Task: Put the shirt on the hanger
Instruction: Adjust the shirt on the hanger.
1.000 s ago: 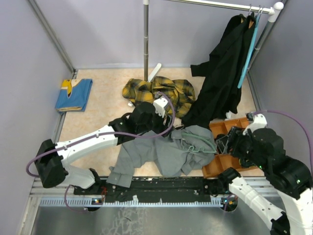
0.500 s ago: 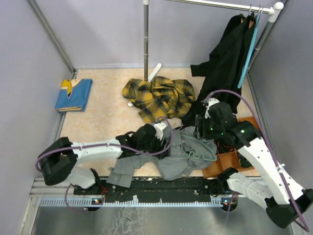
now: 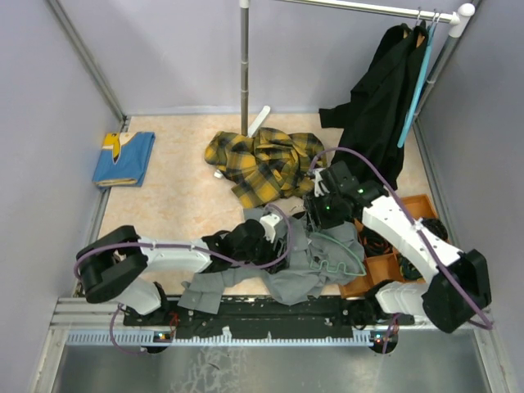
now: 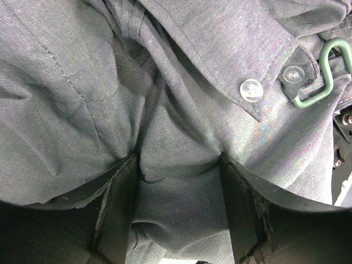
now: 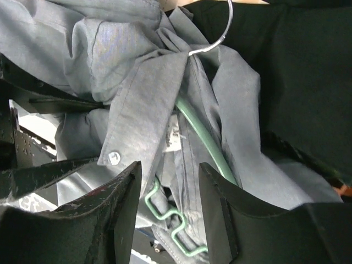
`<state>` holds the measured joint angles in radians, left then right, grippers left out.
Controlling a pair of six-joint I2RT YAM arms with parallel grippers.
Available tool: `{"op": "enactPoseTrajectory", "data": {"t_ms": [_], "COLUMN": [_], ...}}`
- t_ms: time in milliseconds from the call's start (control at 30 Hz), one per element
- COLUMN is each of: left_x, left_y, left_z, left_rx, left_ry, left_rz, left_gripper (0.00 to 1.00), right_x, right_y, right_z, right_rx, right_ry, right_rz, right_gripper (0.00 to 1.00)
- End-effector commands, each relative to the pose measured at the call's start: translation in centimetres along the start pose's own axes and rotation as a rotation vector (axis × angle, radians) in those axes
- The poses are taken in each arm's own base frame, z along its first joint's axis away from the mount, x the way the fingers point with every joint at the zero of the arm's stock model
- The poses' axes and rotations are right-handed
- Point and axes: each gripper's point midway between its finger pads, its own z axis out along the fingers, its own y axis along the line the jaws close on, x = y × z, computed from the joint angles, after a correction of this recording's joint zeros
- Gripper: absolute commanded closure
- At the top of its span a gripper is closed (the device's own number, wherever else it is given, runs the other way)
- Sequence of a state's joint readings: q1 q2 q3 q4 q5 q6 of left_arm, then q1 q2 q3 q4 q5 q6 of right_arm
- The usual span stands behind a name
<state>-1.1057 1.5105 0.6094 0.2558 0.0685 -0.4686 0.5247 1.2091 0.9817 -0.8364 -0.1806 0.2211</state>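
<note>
A crumpled grey shirt [image 3: 291, 266] lies near the front edge between the arms. The pale green hanger [image 3: 337, 255] lies partly inside it, its wavy bar showing at the right. My left gripper [image 3: 270, 244] is pressed down into the shirt. In the left wrist view its jaws [image 4: 179, 198] stand apart with a bulge of shirt [image 4: 176, 165] cloth filling the gap. My right gripper [image 3: 316, 216] hovers open over the collar. In the right wrist view it [image 5: 168, 190] frames the hanger [image 5: 206, 143] arm, wavy bar and collar, gripping nothing.
A yellow plaid shirt [image 3: 266, 160] lies behind the grey one. A black garment [image 3: 377, 123] hangs from the rail beside a smooth teal hanger [image 3: 413, 90] at the back right. An orange bin [image 3: 385, 262] sits at the right, a blue cloth [image 3: 123, 158] at the left, a pole [image 3: 244, 65] behind.
The right arm has swung from beside the orange bin leftward to over the shirt's collar. The left gripper has come nearer and sunk into the shirt. Both pairs of jaws have narrowed somewhat.
</note>
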Motion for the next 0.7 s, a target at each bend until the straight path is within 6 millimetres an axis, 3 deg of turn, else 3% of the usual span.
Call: {"op": "enactPoseTrajectory", "data": {"t_ms": [0,167,333,467,667], "left_x": [2.8,3.0,2.9,2.5,2.2], "left_y": [0.5,0.5,0.3,0.2,0.2], "left_z": [0.0,-0.3,-0.3,-0.4,-0.6], "left_rx": [-0.014,-0.017,-0.020,-0.025,-0.038], "left_ry": [0.063,0.058,0.054,0.040,0.029], "left_rz": [-0.023,-0.024,-0.017,-0.011,0.000], "left_gripper": [0.34,0.34,0.35,0.35,0.35], "right_x": [-1.9,-4.9,-7.1,-7.3,-5.9], "right_y": [1.0,0.3,-1.1,-1.6,-2.8], "right_z": [1.9,4.0,6.0,7.7,9.9], "right_rx": [-0.077,-0.033,0.040,0.060,0.115], "right_ry": [-0.039,-0.172,-0.258,-0.249,-0.186], "right_rz": [-0.039,0.070,0.222,0.270,0.291], "right_gripper": [0.54,0.50,0.52,0.54,0.56]}}
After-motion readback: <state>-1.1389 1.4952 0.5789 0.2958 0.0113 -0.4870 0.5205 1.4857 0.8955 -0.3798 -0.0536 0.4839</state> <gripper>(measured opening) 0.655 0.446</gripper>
